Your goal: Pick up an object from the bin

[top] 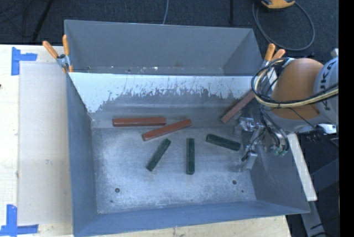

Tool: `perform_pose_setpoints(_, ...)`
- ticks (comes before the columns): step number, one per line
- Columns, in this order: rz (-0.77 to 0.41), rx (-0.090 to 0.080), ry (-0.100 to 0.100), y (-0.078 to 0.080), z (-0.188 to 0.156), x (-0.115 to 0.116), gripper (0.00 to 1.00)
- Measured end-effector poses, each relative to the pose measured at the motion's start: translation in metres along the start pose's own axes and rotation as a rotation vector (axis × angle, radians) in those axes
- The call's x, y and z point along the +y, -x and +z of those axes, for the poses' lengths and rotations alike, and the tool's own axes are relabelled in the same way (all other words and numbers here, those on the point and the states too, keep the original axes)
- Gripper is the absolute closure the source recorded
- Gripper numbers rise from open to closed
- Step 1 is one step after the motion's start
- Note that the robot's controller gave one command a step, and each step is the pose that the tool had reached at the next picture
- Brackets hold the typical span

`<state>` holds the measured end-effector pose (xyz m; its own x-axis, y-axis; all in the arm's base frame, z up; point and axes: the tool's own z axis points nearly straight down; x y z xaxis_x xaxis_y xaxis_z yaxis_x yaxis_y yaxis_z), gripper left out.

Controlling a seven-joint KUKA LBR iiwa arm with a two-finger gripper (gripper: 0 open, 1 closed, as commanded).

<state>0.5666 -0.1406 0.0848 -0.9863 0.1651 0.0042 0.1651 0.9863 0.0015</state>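
My end effector [250, 154] sits just right of a dark green bar [223, 142]; I cannot tell its opening. Behind that bar a brown stick [238, 108] leans, propped by the bin wall [166, 62].

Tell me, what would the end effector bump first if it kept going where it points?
Probably bare bin floor. The end effector points down near the right wall; the dark green stick lies just left of it, seemingly out of line, though depth is unclear.
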Motion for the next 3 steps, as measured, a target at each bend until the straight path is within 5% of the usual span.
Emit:
perform_pose_setpoints(1,0.171,-0.003,0.0,-0.011,-0.017,0.008,0.0)
perform_pose_setpoints(2,0.221,-0.004,0.0,-0.013,0.014,0.012,0.0)
perform_pose_setpoints(3,0.445,-0.005,-0.001,-0.015,0.015,0.024,1.0)
